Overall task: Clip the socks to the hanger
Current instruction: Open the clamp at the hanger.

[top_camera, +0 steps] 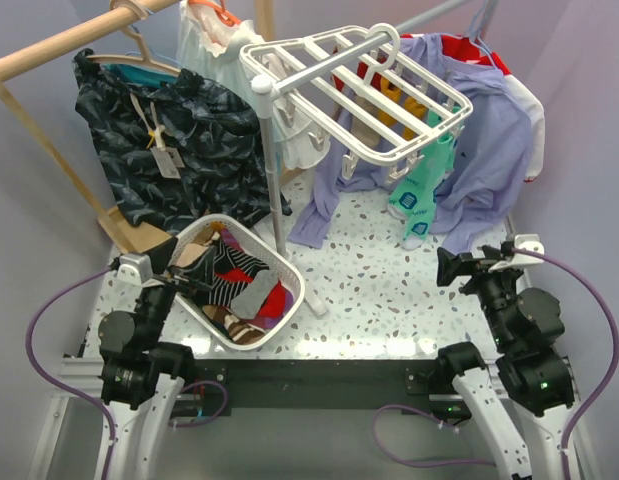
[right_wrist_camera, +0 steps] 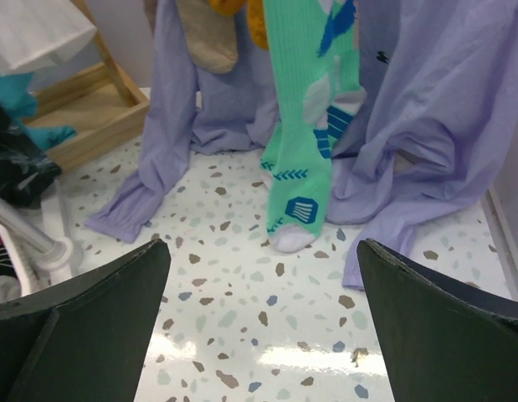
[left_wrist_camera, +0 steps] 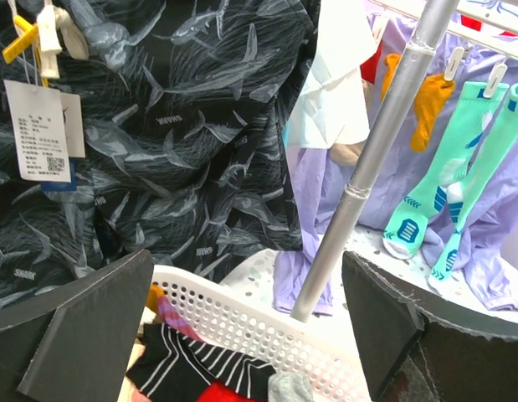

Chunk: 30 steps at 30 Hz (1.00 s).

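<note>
The red socks (top_camera: 275, 299) lie in the white basket (top_camera: 292, 272) at the near left, partly buried under other laundry; only a red edge (left_wrist_camera: 223, 392) shows in the left wrist view. The hanger (top_camera: 359, 95), a white grid frame with a hook, hangs tilted at the top centre, its clips (left_wrist_camera: 494, 77) holding teal socks. My left gripper (top_camera: 161, 268) (left_wrist_camera: 248, 268) is open at the basket's left rim, holding nothing. My right gripper (top_camera: 457, 266) (right_wrist_camera: 263, 251) is open high over the speckled table at the near right, also holding nothing.
A silver pole (top_camera: 276, 185) stands just behind the basket. Teal socks (top_camera: 419, 195) and a lavender shirt (top_camera: 489, 140) hang down to the table at the right. A black patterned garment (top_camera: 179, 130) hangs on a wooden rack (top_camera: 59, 50) at the left.
</note>
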Each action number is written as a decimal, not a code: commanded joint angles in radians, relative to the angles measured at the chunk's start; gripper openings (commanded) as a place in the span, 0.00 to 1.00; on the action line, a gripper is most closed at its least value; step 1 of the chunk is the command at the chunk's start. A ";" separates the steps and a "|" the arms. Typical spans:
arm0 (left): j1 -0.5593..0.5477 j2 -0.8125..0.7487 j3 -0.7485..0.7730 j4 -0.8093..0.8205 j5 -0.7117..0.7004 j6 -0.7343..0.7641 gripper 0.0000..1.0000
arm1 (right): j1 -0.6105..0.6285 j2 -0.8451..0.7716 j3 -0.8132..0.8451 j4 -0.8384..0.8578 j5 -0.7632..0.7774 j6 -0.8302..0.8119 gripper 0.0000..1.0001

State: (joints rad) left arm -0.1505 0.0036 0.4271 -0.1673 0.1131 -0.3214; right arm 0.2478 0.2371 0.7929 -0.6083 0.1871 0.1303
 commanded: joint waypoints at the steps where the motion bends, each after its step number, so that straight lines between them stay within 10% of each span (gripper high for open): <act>1: 0.005 0.027 0.028 -0.026 0.025 -0.048 1.00 | -0.002 0.072 0.089 0.076 -0.150 0.021 0.99; 21: -0.080 0.492 0.245 -0.060 0.175 -0.182 1.00 | 0.007 0.490 0.489 0.099 -0.293 0.002 0.95; 30: -0.317 0.630 0.328 0.040 0.120 -0.268 1.00 | 0.005 0.594 0.539 0.217 -0.406 0.071 0.86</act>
State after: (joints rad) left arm -0.3553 0.5823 0.6937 -0.2218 0.2607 -0.5377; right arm 0.2504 0.7826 1.2877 -0.4690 -0.1417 0.1654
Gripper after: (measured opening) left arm 0.997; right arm 0.862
